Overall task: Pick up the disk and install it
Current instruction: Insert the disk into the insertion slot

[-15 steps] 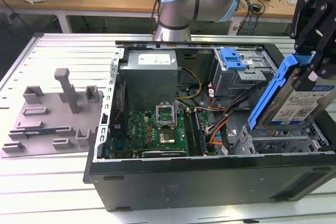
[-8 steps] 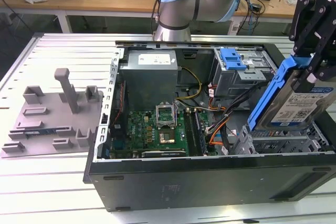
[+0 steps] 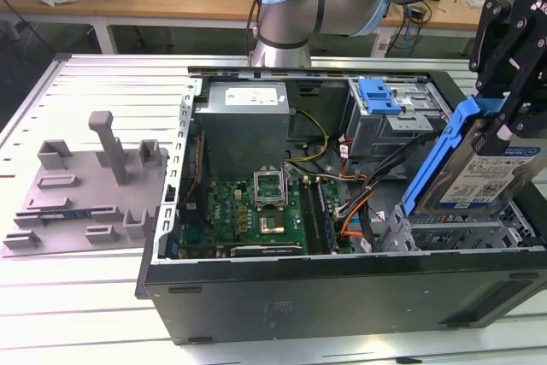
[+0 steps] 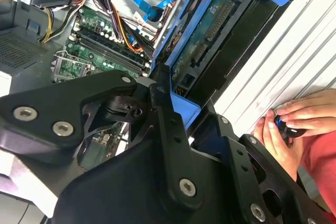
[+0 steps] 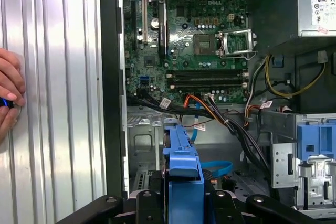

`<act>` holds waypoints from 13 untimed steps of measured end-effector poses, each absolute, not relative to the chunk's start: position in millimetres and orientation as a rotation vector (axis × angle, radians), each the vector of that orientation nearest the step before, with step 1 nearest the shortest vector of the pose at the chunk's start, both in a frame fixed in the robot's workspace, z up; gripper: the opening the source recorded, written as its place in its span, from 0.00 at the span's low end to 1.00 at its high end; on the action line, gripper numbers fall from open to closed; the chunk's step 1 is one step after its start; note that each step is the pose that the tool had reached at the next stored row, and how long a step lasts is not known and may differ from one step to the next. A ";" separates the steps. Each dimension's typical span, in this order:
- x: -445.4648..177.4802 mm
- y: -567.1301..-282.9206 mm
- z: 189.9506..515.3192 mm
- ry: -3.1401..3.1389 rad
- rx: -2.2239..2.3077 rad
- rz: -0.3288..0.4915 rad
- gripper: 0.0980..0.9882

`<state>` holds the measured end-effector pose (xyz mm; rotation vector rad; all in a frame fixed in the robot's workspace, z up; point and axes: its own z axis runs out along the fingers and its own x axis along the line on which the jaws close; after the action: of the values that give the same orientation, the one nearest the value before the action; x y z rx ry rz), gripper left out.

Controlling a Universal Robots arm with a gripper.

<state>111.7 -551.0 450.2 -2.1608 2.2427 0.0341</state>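
Note:
The disk (image 3: pixel 483 173), a silver drive with a blue-and-white label in a blue plastic bracket, hangs tilted on edge over the near right corner of the open computer case (image 3: pixel 342 288) in the exterior view. My black gripper (image 3: pixel 502 126) is shut on its upper end. The second wrist view shows the disk's (image 4: pixel 210 30) green circuit-board underside running away from the gripper (image 4: pixel 176 111). In the first wrist view the disk's (image 5: pixel 181 166) blue bracket edge rises from between the gripper's (image 5: pixel 181 205) black links, above the metal bay floor (image 5: pixel 142 140).
Inside the case lie the motherboard (image 3: pixel 256 211), a grey power supply (image 3: pixel 244 117), loose cables (image 3: pixel 355 207) and a metal cage with a blue latch (image 3: pixel 380 96). A grey fixture plate (image 3: pixel 85 185) sits at the exterior view's left. A person's hands hold a small black device over the slatted table beside the case.

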 end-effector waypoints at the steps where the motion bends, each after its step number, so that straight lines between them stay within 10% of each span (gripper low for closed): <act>1: 111.7 -551.0 449.7 2.243 -2.161 0.034 0.30; 13: 111.8 -551.9 437.8 2.243 -2.161 0.034 0.30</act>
<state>111.8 -551.9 437.8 -2.1609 2.2428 0.0342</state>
